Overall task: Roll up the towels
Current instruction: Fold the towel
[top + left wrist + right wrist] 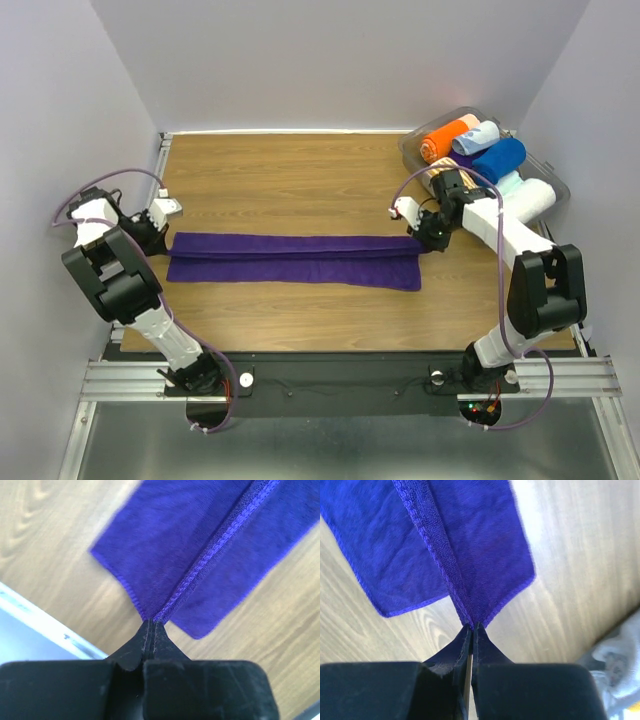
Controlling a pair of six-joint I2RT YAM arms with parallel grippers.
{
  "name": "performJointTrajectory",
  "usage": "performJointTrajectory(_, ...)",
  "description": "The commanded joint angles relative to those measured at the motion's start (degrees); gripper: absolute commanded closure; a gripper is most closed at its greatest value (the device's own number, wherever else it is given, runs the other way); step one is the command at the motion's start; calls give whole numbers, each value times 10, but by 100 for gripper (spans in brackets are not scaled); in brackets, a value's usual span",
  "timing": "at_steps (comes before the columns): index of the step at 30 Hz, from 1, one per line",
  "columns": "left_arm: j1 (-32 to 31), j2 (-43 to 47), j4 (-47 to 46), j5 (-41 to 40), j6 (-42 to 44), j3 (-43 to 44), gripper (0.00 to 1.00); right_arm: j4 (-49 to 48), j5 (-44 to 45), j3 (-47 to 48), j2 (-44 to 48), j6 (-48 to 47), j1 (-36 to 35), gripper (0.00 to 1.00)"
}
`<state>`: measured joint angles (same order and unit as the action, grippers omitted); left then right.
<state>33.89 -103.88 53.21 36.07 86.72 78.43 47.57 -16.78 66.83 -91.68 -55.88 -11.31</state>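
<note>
Closest to the lens in the left wrist view, the left gripper [151,623] has its two black fingers pressed together on a corner of the purple towel [200,545] – the cloth fans out from the pinch, a stitched hem running away from the tips. The right gripper [472,626] is clamped the same way on the towel's [460,545] other end, jaws together with only the fabric between them.

From above, the purple towel [295,260] lies as a long narrow strip across the wooden table [300,180], folded lengthwise so that one layer sits over another, and stretched between the left gripper [163,238] at its left end and the right gripper [420,238] at its right end. The near layer spreads flat on the wood (whether the pinched edge is lifted clear of the table I cannot tell).

The blue towel [500,158] is rolled into a short fat cylinder and sits in a clear bin [410,150] at the far right corner of the table – packed in beside an orange roll [445,140], a pale blue roll [475,138] and a white roll [535,198]. A pale, blurred cloth [620,665] shows at the lower right edge of the right wrist view.
</note>
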Motion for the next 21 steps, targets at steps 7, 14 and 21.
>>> performJointTrajectory(7,3,49,-42,-39,62,-119,100,-9,6,-69,0,-38,-3,98)
performJointTrajectory(14,2,41,-65,-50,52,-126,100,-20,6,-72,-4,-36,-4,94)
performJointTrajectory(21,1,40,-44,-33,50,-103,100,-19,7,-46,-1,-20,-4,79)
